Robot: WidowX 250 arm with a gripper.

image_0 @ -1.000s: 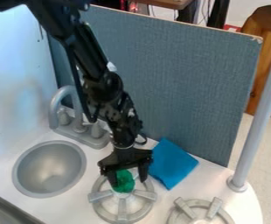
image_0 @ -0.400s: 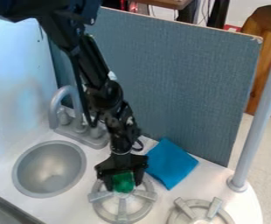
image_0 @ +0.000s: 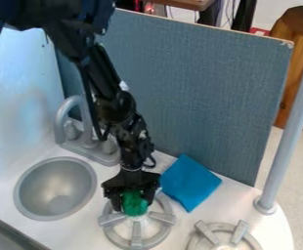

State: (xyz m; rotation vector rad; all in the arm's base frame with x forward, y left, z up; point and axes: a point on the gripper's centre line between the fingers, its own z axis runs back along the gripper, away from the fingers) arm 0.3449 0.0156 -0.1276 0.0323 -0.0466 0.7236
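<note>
The black gripper (image_0: 133, 200) hangs over the back of the left burner (image_0: 136, 244), shut on a small green object (image_0: 134, 204). A black finger stands on either side of it and hides its edges. What the green object is, I cannot tell, nor whether it touches the burner. Right of the gripper, a blue cloth (image_0: 192, 183) lies on the white counter against the grey-blue panel.
A round grey sink (image_0: 56, 189) and a grey faucet (image_0: 71, 107) are at the left. The grey-blue panel (image_0: 193, 93) stands behind. A second burner (image_0: 223, 229) and a grey pole (image_0: 289, 127) are at the right.
The fingers, wide apart around the green object a second ago, have come together on it. Gripper and green object have since shifted slightly left.
</note>
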